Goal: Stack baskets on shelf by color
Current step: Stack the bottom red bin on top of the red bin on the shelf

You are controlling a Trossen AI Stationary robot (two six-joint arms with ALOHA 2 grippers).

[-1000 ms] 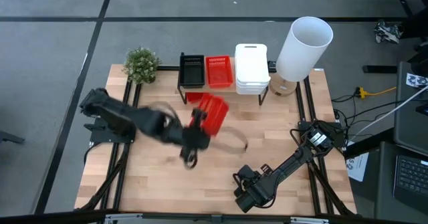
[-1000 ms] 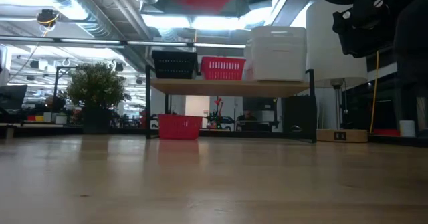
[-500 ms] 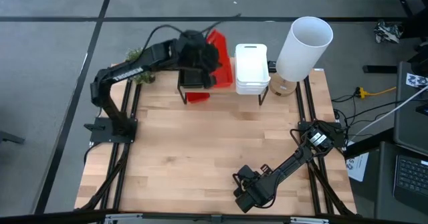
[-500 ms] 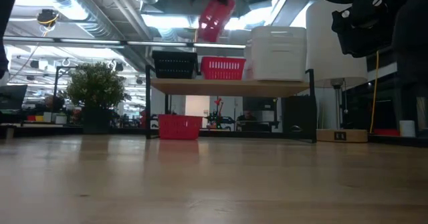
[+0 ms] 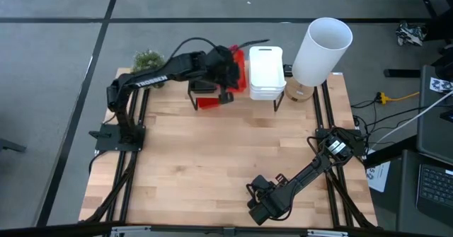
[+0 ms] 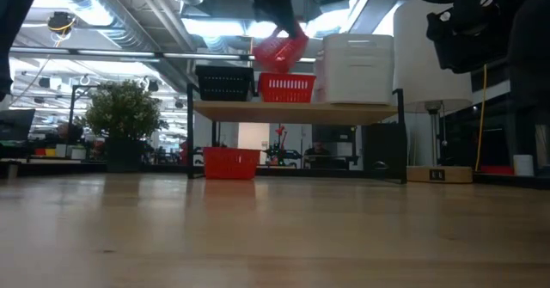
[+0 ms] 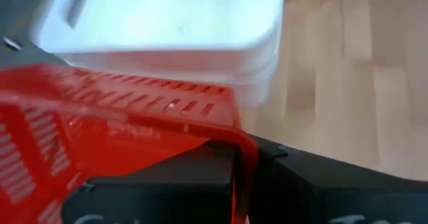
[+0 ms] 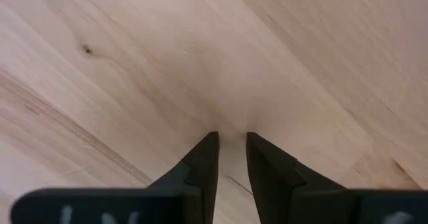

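Observation:
My left gripper (image 5: 228,73) is over the shelf (image 6: 296,110), shut on a red mesh basket (image 6: 279,52). That basket hangs tilted just above another red basket (image 6: 286,88), which stands on the shelf's middle. A black basket (image 6: 225,83) stands on the shelf's left part. A stack of white baskets (image 6: 358,69) stands on its right part and also shows in the left wrist view (image 7: 167,23). A third red basket (image 6: 230,162) rests on the table under the shelf. My right gripper (image 5: 262,205) is slightly open and empty, low over the table's near part (image 8: 231,140). My left gripper pinches one wall of the red basket at its rim (image 7: 244,167); the rim runs between the two dark fingers (image 7: 321,184). The fingers come from the table's left, slanting down. The basket is lifted clear and tilted, over the red basket on the shelf.
A tall white cylinder (image 5: 322,49) stands at the far right beside the shelf. A small green plant (image 5: 147,59) stands at the far left corner. Bare wooden tabletop (image 5: 226,159) lies between the shelf and my right gripper.
My left gripper has carried the red basket from over the table's middle, up and toward the far edge, to above the shelf. It has then come down a little toward the red basket there. The held basket has turned from steeply tipped to less tipped.

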